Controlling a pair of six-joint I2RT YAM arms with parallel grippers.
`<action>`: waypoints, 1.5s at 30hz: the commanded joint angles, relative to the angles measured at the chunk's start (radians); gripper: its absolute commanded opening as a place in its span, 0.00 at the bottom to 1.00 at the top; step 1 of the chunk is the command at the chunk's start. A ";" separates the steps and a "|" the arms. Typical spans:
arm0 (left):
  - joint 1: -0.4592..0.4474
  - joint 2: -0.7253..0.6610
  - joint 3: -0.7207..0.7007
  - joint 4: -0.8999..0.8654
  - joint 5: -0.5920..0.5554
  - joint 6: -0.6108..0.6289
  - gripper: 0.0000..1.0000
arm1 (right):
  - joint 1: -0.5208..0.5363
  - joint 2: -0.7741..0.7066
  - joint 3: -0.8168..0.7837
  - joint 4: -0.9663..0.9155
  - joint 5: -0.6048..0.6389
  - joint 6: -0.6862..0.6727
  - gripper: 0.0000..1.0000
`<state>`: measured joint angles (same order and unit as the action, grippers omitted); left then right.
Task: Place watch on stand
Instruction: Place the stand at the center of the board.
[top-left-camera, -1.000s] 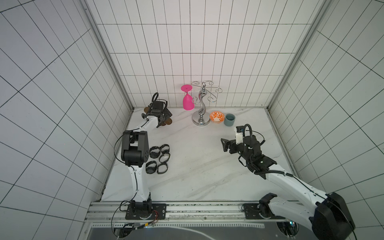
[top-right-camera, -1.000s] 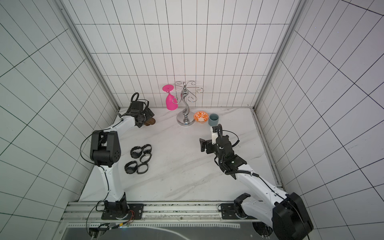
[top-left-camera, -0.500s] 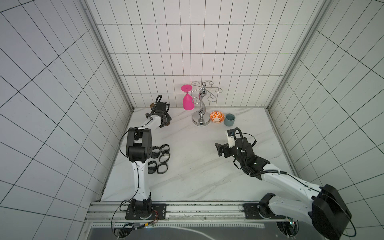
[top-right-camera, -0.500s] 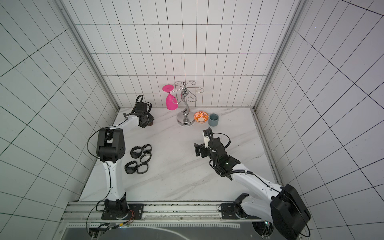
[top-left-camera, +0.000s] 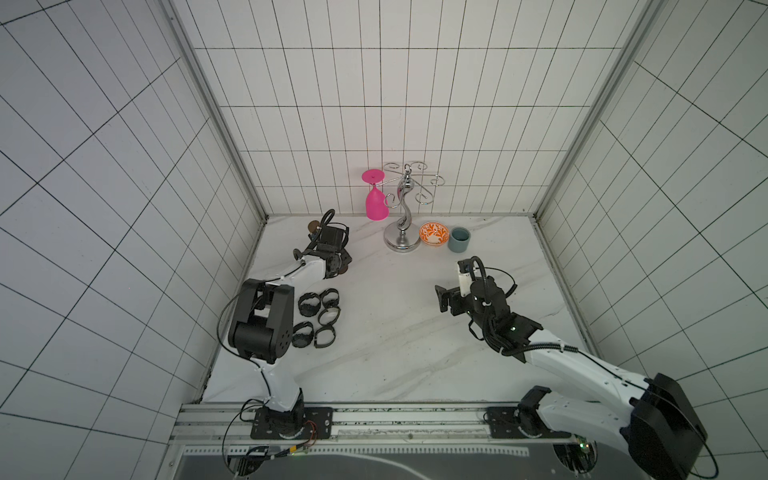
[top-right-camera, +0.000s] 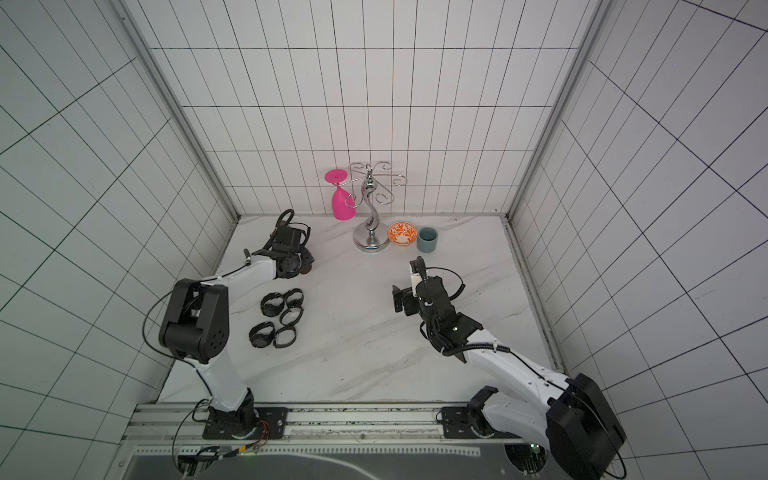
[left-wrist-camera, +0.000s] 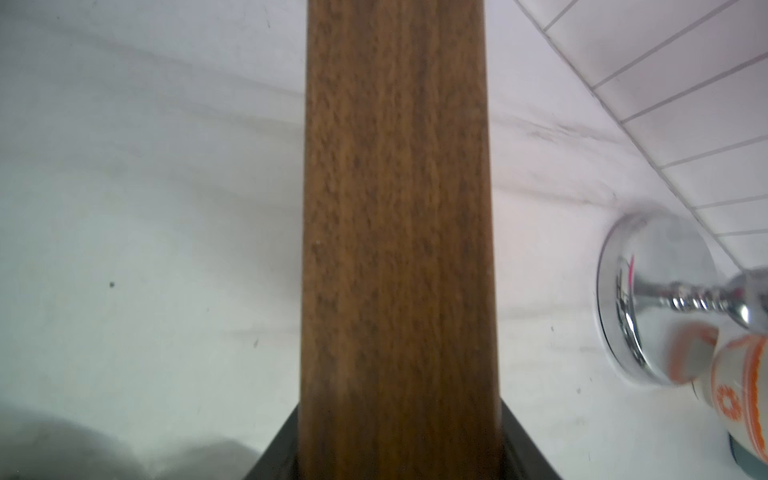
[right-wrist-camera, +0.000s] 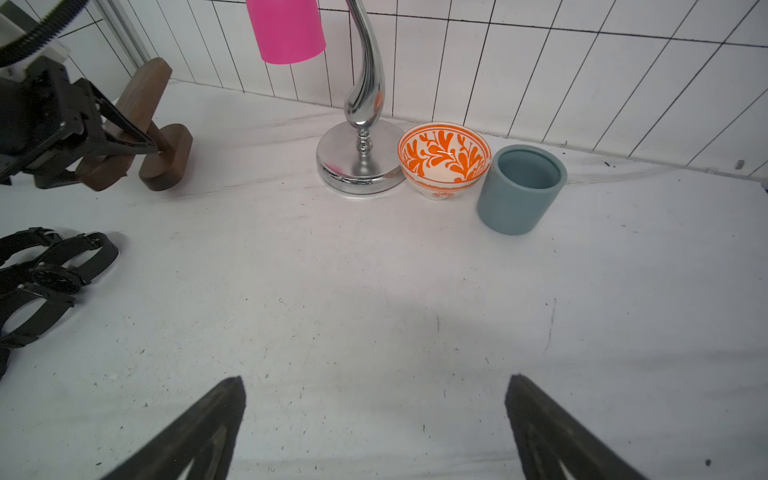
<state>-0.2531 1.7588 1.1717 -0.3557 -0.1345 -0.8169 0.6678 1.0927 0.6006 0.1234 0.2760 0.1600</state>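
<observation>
Only wrist views: left gripper (right-wrist-camera: 150, 145) round stand (right-wrist-camera: 150, 79).

No writing, label or number is readable anywhere here. The dials of the watches (right-wrist-camera: 56, 279) are too small and dark.

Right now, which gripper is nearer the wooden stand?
Left. The left gripper is clamped on the stand; the right gripper hangs open over the table, well apart from it.

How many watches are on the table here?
5 watches by the left arm's elbow: two farthest back, one in the middle, two nearest the front rail. The elbow may hide another.
</observation>
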 joint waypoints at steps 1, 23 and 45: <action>-0.082 -0.118 -0.072 0.077 -0.076 -0.025 0.36 | 0.007 -0.033 0.105 -0.062 0.090 0.055 0.99; -0.635 -0.343 -0.338 0.100 -0.241 -0.227 0.37 | 0.006 -0.112 0.025 -0.221 0.198 0.227 0.99; -0.735 -0.147 -0.243 0.195 -0.127 -0.251 0.49 | 0.006 -0.130 0.010 -0.243 0.214 0.217 0.99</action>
<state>-0.9867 1.6054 0.8906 -0.2295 -0.2569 -1.0676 0.6685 0.9672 0.6003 -0.1070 0.4900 0.3664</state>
